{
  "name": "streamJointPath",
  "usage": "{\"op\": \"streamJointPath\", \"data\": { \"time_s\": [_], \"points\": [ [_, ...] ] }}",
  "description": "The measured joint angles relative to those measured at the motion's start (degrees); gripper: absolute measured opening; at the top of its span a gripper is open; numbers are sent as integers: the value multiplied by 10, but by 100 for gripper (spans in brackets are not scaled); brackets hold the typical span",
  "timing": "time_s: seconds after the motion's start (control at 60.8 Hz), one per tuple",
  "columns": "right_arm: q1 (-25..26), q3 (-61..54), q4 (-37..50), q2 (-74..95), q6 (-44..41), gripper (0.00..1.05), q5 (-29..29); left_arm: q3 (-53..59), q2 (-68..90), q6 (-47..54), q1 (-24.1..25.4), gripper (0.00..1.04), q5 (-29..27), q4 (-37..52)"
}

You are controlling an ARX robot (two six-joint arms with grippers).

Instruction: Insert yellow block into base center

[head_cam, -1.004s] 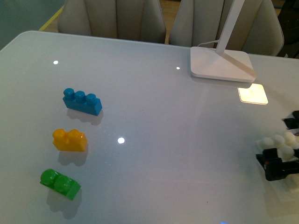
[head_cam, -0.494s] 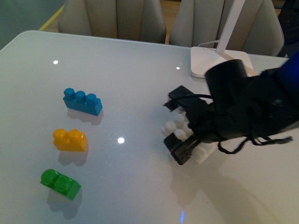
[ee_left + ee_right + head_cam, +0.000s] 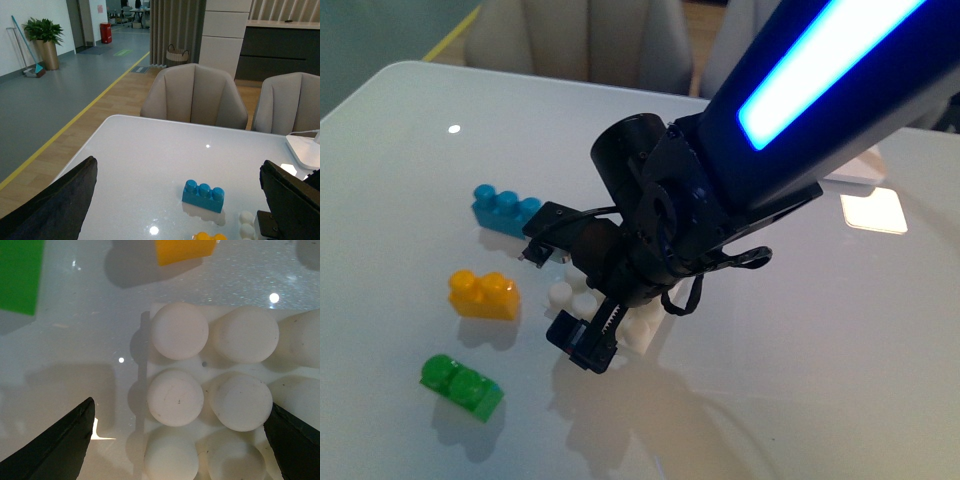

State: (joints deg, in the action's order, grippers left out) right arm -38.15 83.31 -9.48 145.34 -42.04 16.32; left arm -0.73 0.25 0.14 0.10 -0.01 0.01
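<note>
Right gripper (image 3: 560, 300), centre frame: my fingers spread wide astride the base (image 3: 636, 332). Left gripper (image 3: 178, 165): my fingers wide, empty. Yellow block (image 3: 484, 294): left of base, apart.

**Occlusion notes**

Front view: right arm (image 3: 720, 190) covers most of the base (image 3: 638, 333); only a few studs show. Right gripper (image 3: 556, 305) straddles it, and I can't tell if the pads touch the plate. Lamp foot (image 3: 855, 172) is a sliver behind the arm.

Right wrist view: base runs off frame; yellow block (image 3: 185, 250) and green brick (image 3: 17, 275) clipped by the frame.

Left wrist view: yellow block clipped at the edge, base mostly behind a blurred finger (image 3: 295, 200) of the left gripper (image 3: 177, 165).
</note>
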Motion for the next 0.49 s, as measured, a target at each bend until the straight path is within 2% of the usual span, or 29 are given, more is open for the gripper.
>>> {"op": "streamJointPath", "data": {
  "time_s": [0.214,0.494],
  "points": [
    [-1,-17,-21,-7,-57,96,21,0,0,0,0,97,0,0],
    [-1,-30,43,-8,-17,96,30,0,0,0,0,97,0,0]
  ]
}}
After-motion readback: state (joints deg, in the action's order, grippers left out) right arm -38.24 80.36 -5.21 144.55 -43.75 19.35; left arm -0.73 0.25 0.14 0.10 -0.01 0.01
